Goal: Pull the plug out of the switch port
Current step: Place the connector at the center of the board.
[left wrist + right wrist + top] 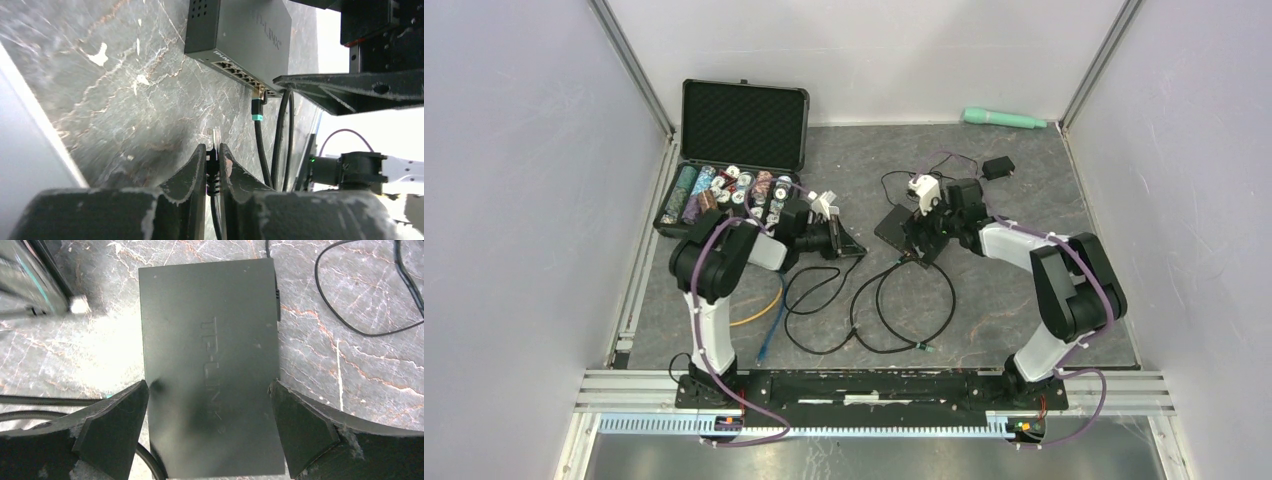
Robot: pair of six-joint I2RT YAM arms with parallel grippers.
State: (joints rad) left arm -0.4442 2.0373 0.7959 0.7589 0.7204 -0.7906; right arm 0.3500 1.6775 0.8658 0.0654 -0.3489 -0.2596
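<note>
**Item: plug** (212,156), black boot and clear tip, out of its port. It is clamped between the fingers of the left gripper (213,146), which is closed on it, with its cable trailing back between them. It sits at 9 o'clock of the switch (210,330), with bare table (1024,200) between.

**Item: switch**, dark and flat, near table centre. A teal-banded plug (257,109) is seated in its port row, with two black cables beside it.

**Item: right gripper** (207,390), spread wide, one finger at each long side of the switch. Contact cannot be told.

**Sundries:** open chip case (734,160) at 10 o'clock; green cylinder (1004,119) at 1 o'clock.
</note>
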